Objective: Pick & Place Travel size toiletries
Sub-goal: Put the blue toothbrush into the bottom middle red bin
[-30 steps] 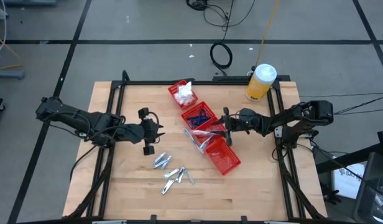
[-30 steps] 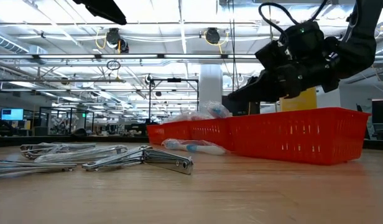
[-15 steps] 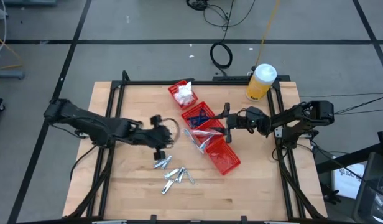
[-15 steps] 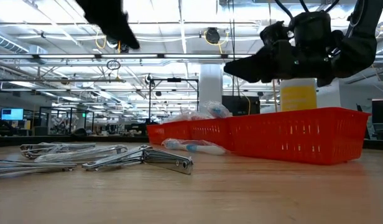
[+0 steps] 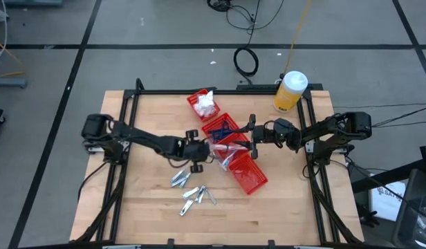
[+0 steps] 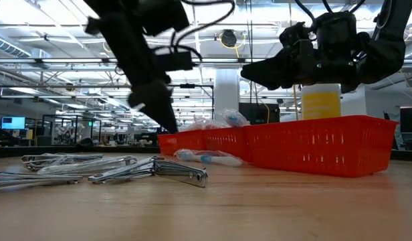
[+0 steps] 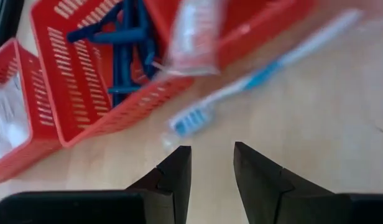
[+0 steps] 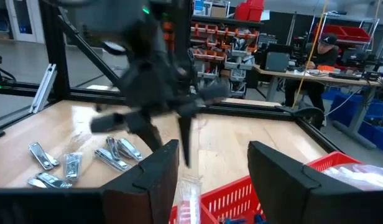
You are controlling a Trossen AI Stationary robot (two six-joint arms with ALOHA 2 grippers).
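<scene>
From above, you had the left gripper (image 5: 196, 151) near the middle of the table, just beside the row of red bins (image 5: 248, 176) on its 9 o'clock side. The right gripper (image 5: 249, 133) hovered over the same row from 3 o'clock. The silvery pieces (image 5: 193, 191) lay in a loose group at 6 o'clock from the left gripper, apart from it. White packets (image 5: 207, 104) filled the bin at the far end, dark blue pieces (image 5: 222, 128) the next one. A yellow bottle (image 5: 290, 91) stood at the table's 1 o'clock corner. This view did not tell you how either pair of fingers stood.

At table height, you saw the silvery pieces (image 6: 119, 169) flat on the wood and a wrapped toothbrush (image 6: 209, 158) on the table in front of the bins (image 6: 313, 143). The left gripper (image 6: 167, 119) pointed down over it, not touching.

The left wrist camera gave you what the others hid: its fingers (image 7: 174, 175) were parted with nothing between them, and the toothbrush (image 7: 253, 81) lay just ahead, beside the bin of blue pieces (image 7: 124, 43).

The right wrist camera showed its own fingers (image 8: 155, 171) spread wide and empty, the left gripper (image 8: 173, 121) opposite, and a person (image 8: 316, 71) in the room behind.
</scene>
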